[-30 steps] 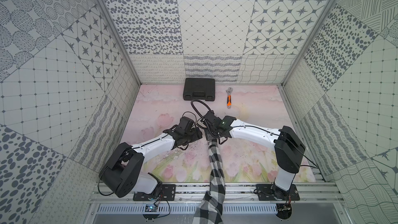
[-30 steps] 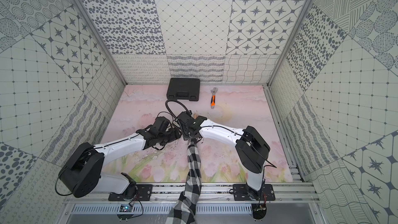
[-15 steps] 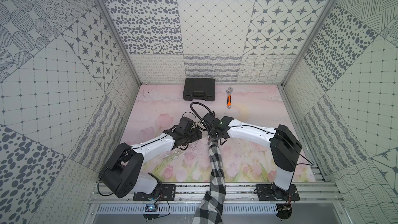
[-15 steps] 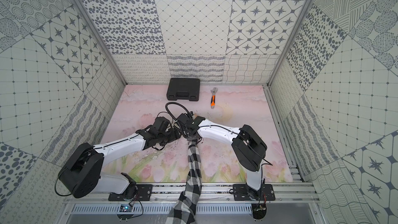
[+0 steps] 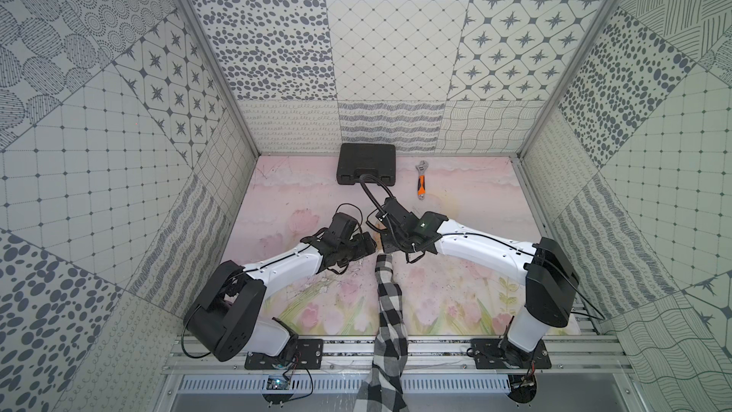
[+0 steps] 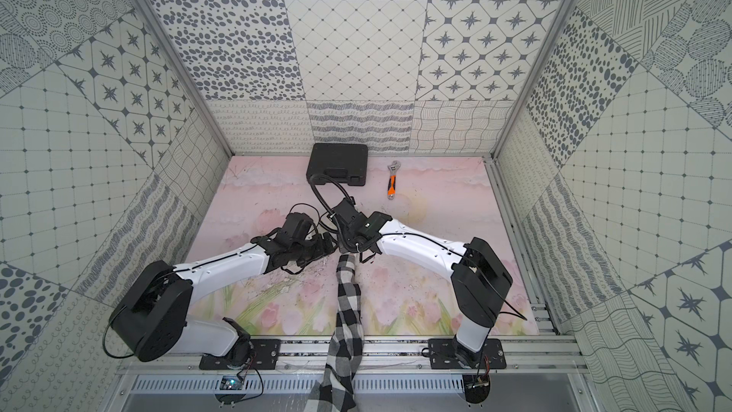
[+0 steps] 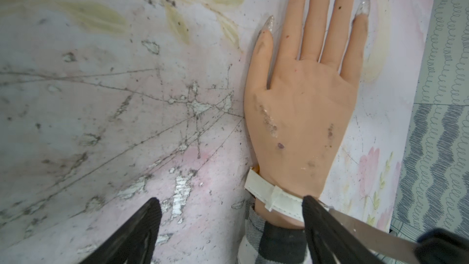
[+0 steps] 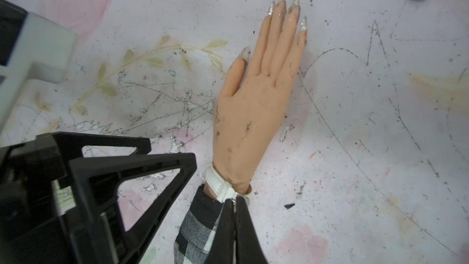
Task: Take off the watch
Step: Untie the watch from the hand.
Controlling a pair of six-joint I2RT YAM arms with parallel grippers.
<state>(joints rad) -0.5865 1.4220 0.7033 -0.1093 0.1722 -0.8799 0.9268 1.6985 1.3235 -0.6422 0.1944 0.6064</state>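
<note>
The step in hand looks like undoing the strap. The small watch with a slim, smooth white strap (image 8: 217, 184) sits around the wrist of the peach, rubbery-looking pretend hand (image 8: 246, 123). That hand lies flat, palm down, on the scratched pink flowery table (image 8: 355, 148). The watch's round face is hidden. Only the strap and a thin shiny metal edge show. Just behind it starts the soft black-and-white checked sleeve (image 8: 198, 229).

The right claw (image 8: 234, 200) is squeezed shut, with its 2 black tips pinching the strap by its loose end. The left claw (image 7: 230, 199) is wide open and holds nothing. 1 of its fingers (image 7: 308, 204) is at the strap, touching or just over it, I cannot tell which. The other is over bare table.

Next, I think the right claw must tug the strap end free, slowly. The strap looks thin and bendy, so it could slip out. The left claw may need to hold the wrist steady.
</note>
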